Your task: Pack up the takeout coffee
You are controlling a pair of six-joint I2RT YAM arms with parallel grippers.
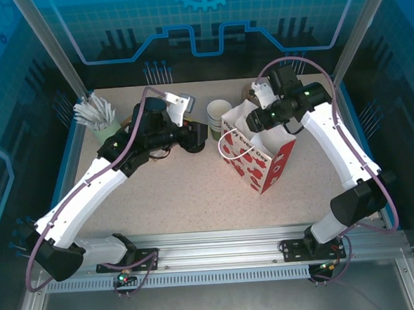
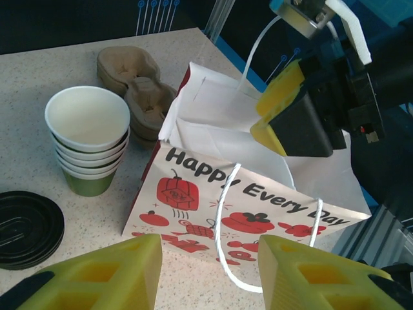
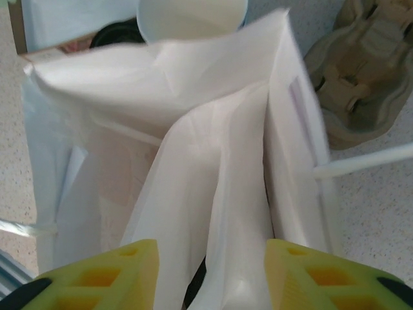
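My right claw (image 3: 213,278) hangs over the open bag (image 3: 213,148), fingers apart, gripping nothing. My left claw (image 2: 210,274) is apart too, high beside the bag. A dark shape (image 3: 193,289) deep inside may be the coffee; I cannot tell.

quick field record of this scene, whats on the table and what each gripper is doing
bag: paper bag, upright, mouth open, printed "Happy Every Day"
cups: stack of lidless cups, beside the bag
lids: pile of black lids, near the cups
carrier: pulp cup carrier, by the bag's far side
left gripper: open, empty, facing the bag's printed side
right gripper: open, above the bag's mouth
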